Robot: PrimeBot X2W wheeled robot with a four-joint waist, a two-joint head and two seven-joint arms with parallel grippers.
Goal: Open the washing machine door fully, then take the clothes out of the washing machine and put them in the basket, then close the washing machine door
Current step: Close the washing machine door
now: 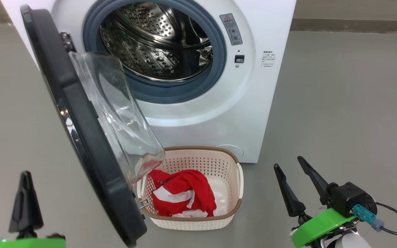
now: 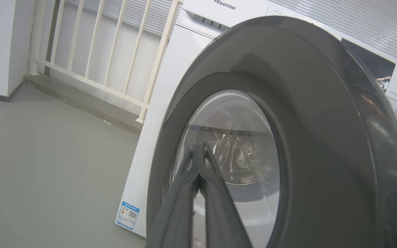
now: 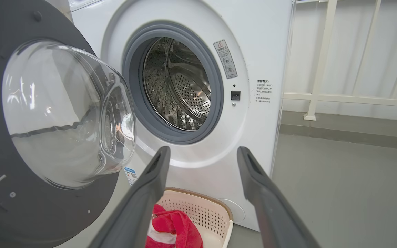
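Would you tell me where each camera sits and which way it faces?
Head view: on the head, down at the washing machine, basket and clothes; left fingers and right fingers below.
Left wrist view: on that wrist, facing the door from outside; shut fingers.
Right wrist view: on that wrist, facing the drum; open fingers.
Head and right wrist share the basket.

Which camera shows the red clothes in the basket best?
The head view: it looks down into the basket, so the clothes show nearly whole. The right wrist view catches part of the clothes at its bottom edge. The left wrist view faces the washing machine door instead.
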